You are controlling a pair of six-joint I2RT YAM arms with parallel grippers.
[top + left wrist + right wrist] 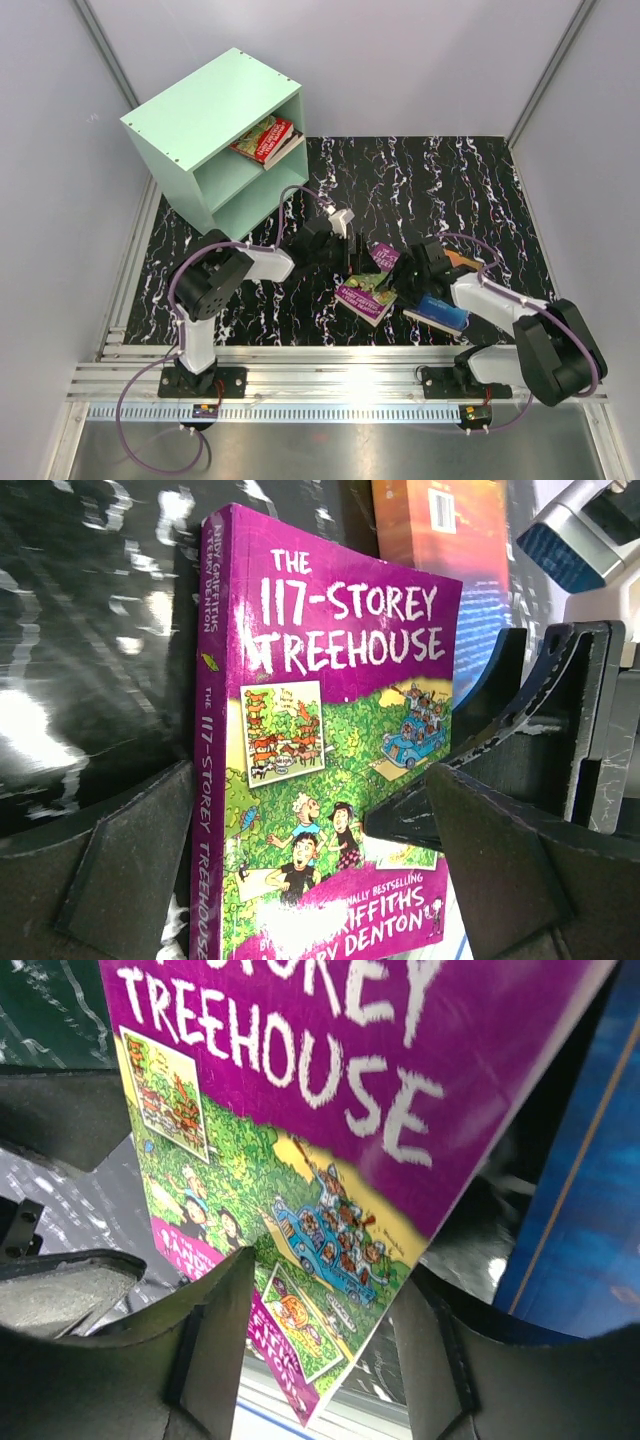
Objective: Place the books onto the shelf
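Right wrist: purple treehouse book (300,1150), its corner between my right fingers (205,1360).
Fingers partly apart beside its edges; grip, I cannot tell. My left fingers (120,880) wide, book ahead; shelf (200,110) well apart.

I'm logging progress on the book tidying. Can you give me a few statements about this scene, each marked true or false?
1. A red book lies in the upper compartment of the shelf. True.
2. The purple book is already on the shelf. False: it is out over the table, right in front of the left gripper.
3. The left gripper is open and holds nothing. True.
4. The blue book leans against the shelf. False: it lies far from the shelf, beside the purple book, close to the right arm.
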